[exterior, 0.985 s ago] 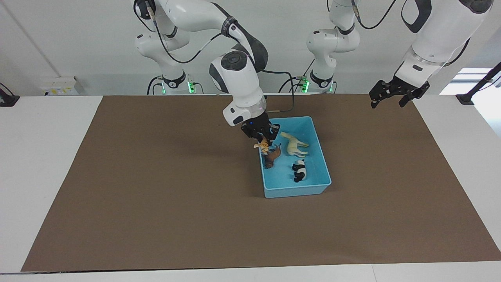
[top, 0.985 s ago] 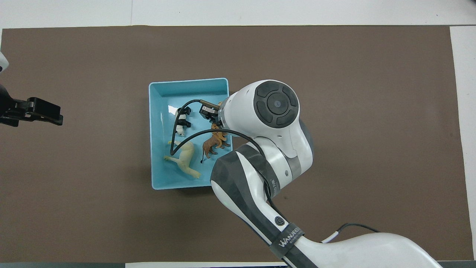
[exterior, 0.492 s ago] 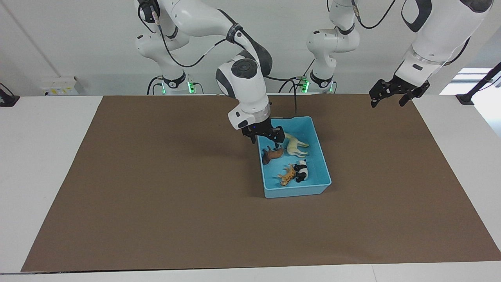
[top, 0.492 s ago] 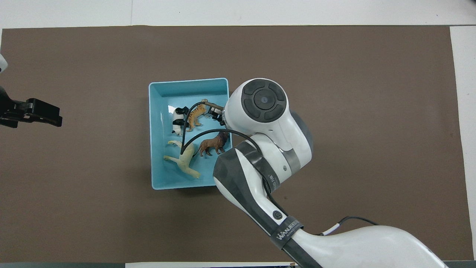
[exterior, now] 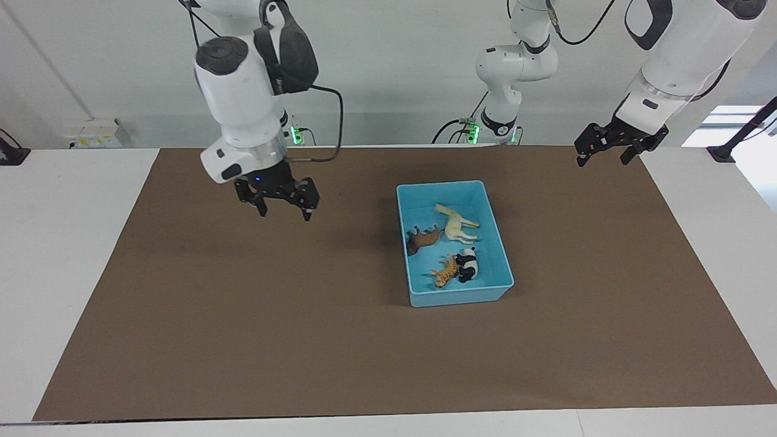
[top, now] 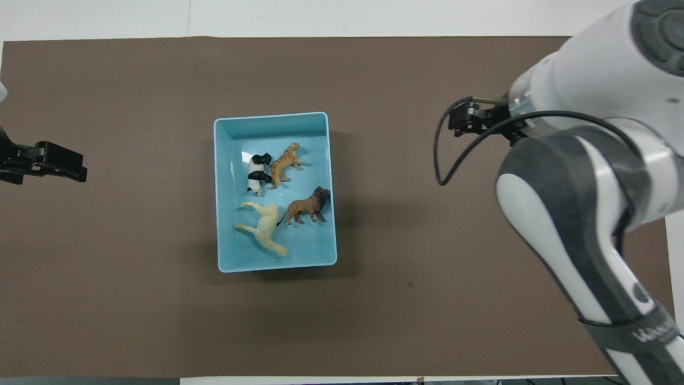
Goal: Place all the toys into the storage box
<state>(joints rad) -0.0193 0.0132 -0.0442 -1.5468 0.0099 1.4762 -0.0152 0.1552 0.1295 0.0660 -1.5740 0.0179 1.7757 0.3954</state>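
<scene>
All four toys sit inside the storage box, mid-desk: horse and lion at the end nearer the robots, tiger and panda touching each other at the farther end. Horse, tiger and panda lie on their sides; the lion I can't call. Nothing left on the brown mat, so the task looks done to me. Right pincer hangs over bare mat toward the right arm's end, fingers spread, holding nothing. Left pincer waits in the air over the mat edge at the left arm's end, also released and empty. Handling guess: the figurines look like rigid hollow plastic, light, smooth, a bit slippery, not fragile. If one needed re-gripping, take it across the torso, not legs or tail: thin parts give little contact and would twist out. The box looks light with low walls, so a nudge on the rim would likely slide it.
</scene>
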